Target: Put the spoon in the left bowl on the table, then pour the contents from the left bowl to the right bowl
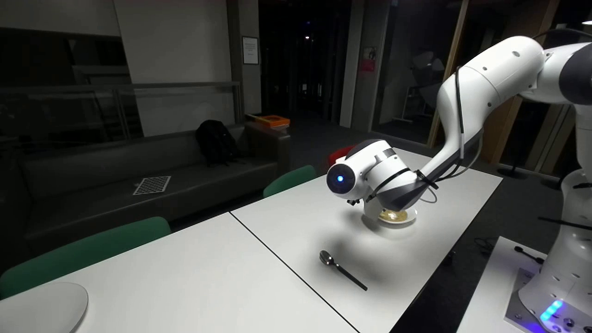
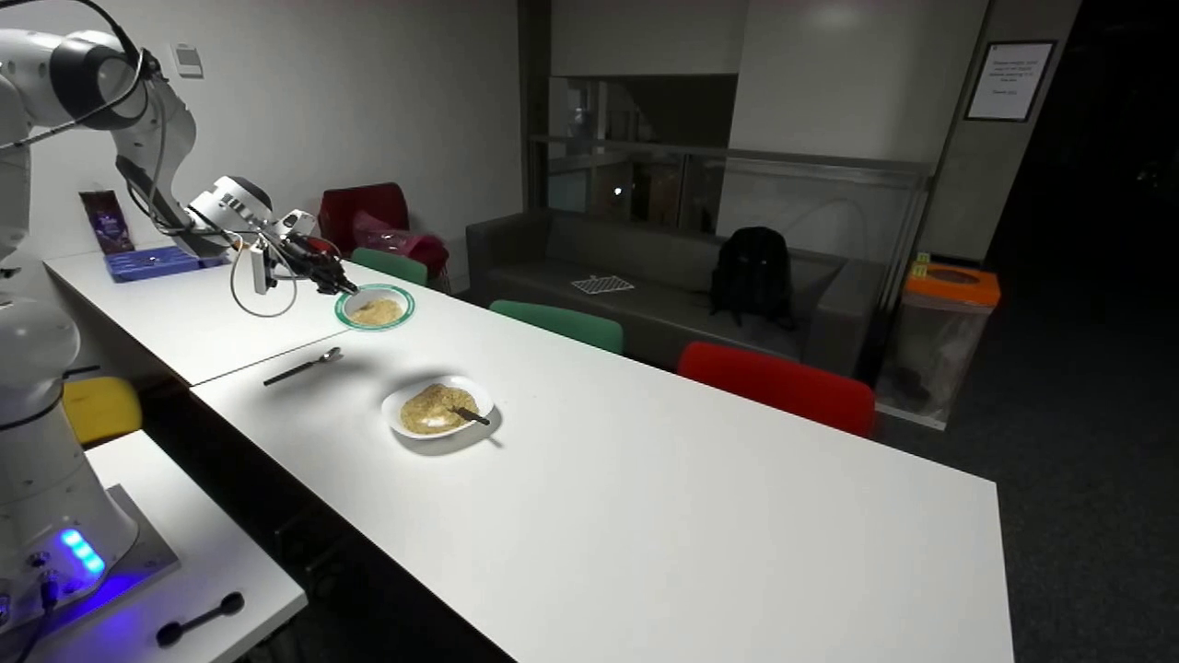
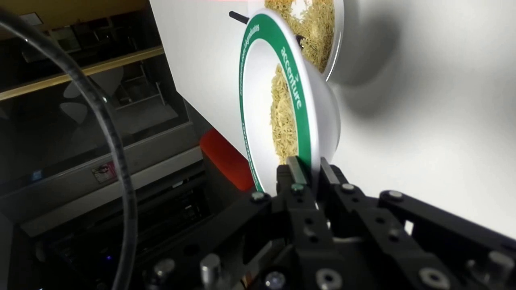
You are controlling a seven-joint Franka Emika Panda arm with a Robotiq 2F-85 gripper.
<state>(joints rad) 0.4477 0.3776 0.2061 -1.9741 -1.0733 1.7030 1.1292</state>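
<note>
Above a white table (image 2: 700,516), the gripper (image 3: 310,171) clamps the rim of the green-rimmed left bowl (image 3: 258,88); the spoon (image 1: 344,272) lies lower down.

The table stretches through both exterior views, crossed by a dark seam (image 1: 296,273). The gripper is closed on one side of the left bowl's rim. The white right bowl (image 2: 392,407) stands on the table, and in the wrist view the left bowl covers part of it. The left bowl is raised off the table and looks slightly tilted. Tan, rice-like contents (image 3: 283,121) lie inside it, with similar grains (image 2: 431,399) in the right bowl. The spoon rests on the table near the seam, well apart from the gripper and from both bowls. A dark handle (image 2: 471,415) juts over the right bowl's rim.
</note>
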